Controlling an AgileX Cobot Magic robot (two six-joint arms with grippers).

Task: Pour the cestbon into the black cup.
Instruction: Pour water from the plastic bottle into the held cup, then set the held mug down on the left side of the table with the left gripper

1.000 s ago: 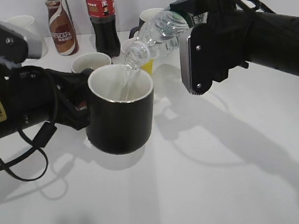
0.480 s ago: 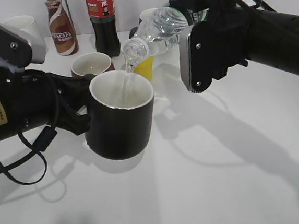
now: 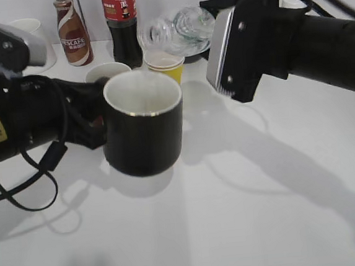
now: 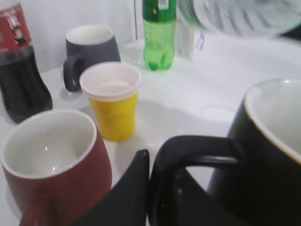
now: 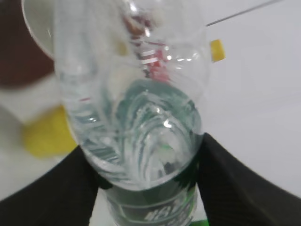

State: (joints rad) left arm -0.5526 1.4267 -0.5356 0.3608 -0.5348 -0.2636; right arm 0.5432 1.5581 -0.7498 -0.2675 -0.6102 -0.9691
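Above the counter (image 3: 265,212) your right fingers (image 5: 150,188) pinch the cestbon (image 3: 178,28), left fingers (image 4: 141,188) clamp the black cup (image 3: 142,123) handle; next, stand the bottle upright on the table.

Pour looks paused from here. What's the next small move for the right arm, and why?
Probably set the bottle down upright on the table. The right hand holds it clear of the black cup, no stream shows, and the left hand holds the cup by its handle.

Looked like lab test setup: bare white desk (image 3: 265,212), plain white wall, assorted mugs and drink bottles lined along back.
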